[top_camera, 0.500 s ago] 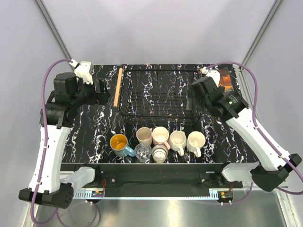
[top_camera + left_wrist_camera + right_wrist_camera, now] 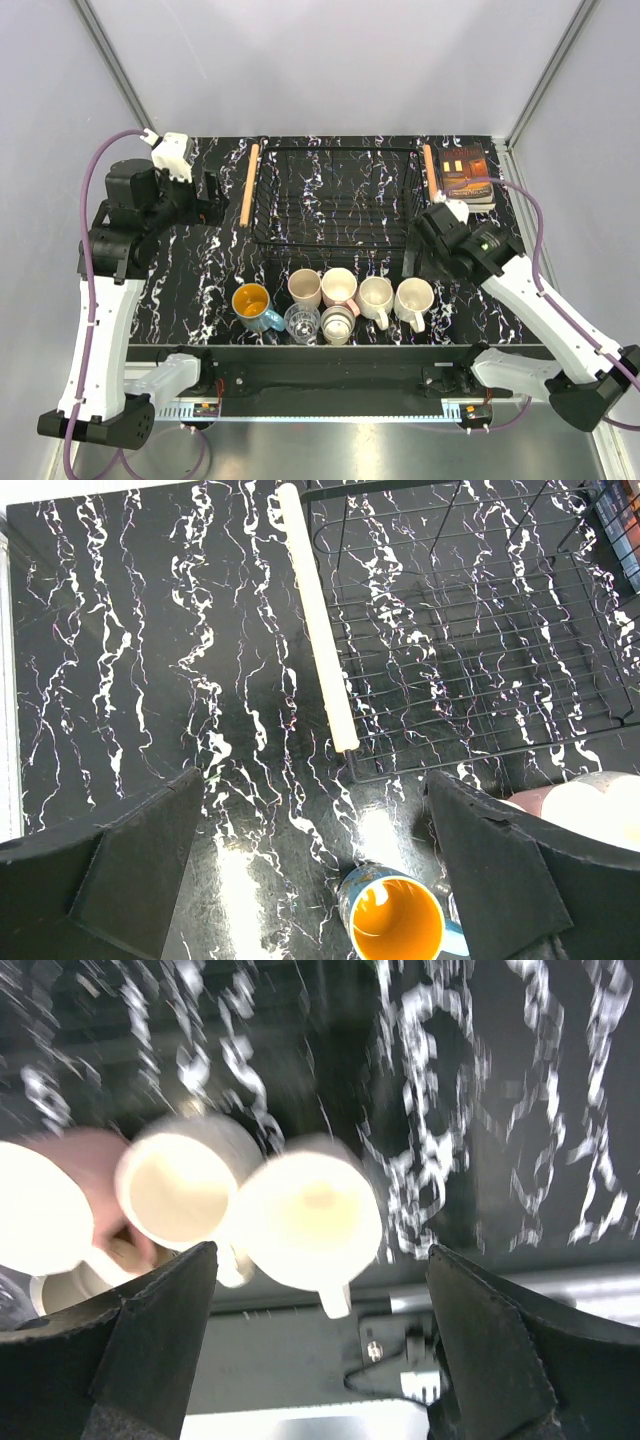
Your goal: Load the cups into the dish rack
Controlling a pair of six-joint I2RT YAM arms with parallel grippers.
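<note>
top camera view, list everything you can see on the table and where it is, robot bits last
cream mugs: 3, cream, row in front of the rack
pink mug: 1, pink, same row, second from left
blue mug: 1, blue with orange inside, left end of the group
glass tumbler: 1, clear, near edge
white cup: 1, white, right of the tumbler
dish rack: 1, black wire, table centre, no cups in it
wooden handles: 2, light wood, rack ends
books: a stack, orange-brown, far right corner
table: 1, black with white veins
left gripper: 1, black, open, left of the rack
right gripper: 1, black, open, above the right-hand mugs
</note>
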